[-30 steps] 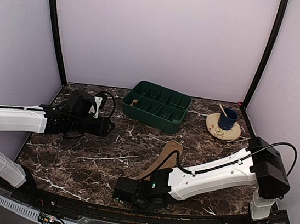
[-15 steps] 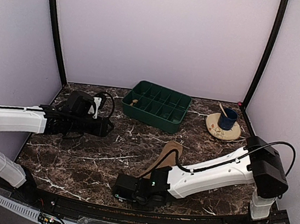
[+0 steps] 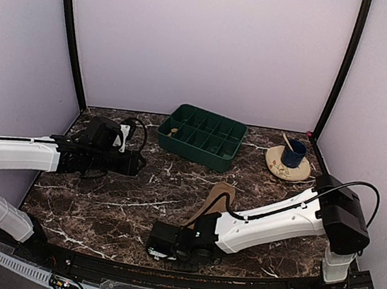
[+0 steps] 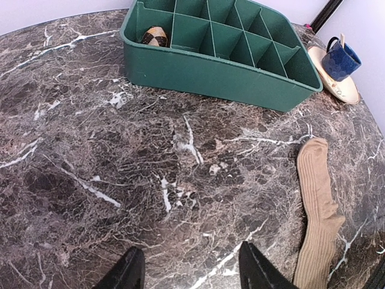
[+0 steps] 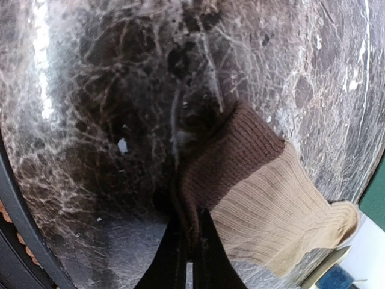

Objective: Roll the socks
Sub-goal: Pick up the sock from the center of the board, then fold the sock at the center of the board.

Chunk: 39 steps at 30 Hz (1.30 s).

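Right wrist view: shows the right jaws pinched shut on the dark brown cuff of the tan sock, close to the near edge of the surface. Seen from above, lies stretched out flat between that grip and the green tray, toe end toward the tray, with no turn of a roll in it yet. Left jaws parted with nothing between them, hovering over bare marble on the left side, well apart from this sock. Argyle sock looks already balled up (too small to tell how tightly) and sits in a compartment at the tray's left end. Roughly half done, by this reading: one sock rolled and stowed, the other only just taken by its cuff. Left to do, probably: fold the cuff over onto the leg, wind up the whole length, then likely drop it into the tray as well.
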Tool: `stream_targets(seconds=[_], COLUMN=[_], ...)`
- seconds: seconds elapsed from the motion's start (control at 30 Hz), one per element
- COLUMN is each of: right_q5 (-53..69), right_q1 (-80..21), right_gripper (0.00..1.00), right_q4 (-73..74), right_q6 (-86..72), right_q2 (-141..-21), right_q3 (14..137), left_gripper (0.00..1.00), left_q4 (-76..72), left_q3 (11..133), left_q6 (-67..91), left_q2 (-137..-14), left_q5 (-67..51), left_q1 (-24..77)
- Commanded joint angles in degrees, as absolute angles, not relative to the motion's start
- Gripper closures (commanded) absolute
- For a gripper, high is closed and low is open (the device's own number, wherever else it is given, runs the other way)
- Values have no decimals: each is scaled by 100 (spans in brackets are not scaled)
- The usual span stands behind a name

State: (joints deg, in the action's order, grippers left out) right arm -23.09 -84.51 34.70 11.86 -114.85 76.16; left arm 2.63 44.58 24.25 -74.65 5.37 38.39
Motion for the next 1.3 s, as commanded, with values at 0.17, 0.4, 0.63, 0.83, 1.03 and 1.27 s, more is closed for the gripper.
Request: stream_targets(seconds=[0.17,0.4,0.63,0.83,1.03,1.27], right_q5=[-1726,-1328,-1271,-1285,-1206,-1070], right_q1=[-8493,-8578,-8566,-8324,-7923,-7468], right_gripper=[100,100,100,100,100,100], right_q4=[3741,4001,3962,3658,3041,2594], right_q6=[964,772,381,-9,-378,-540], right_q2=[-11709,-12201,-12289,-11798,-10992,-10410], right_q3=[8476,9569,10201,9917,9017,8327], left_gripper=[44,43,43,42,43,44], left_q4=[372,588,725,623,461,375], left_q3=[4297,4181,4096,4136,4215,4336], left_q6=[2443,2598,2569,2590,2642,2582], left_q2=[-6996,-6627,-6311,-6425,-6767,-7084], left_q5=[829,1023,1174,1126,1004,943], left_q1=[3749,3727,3717,3718,3717,3718])
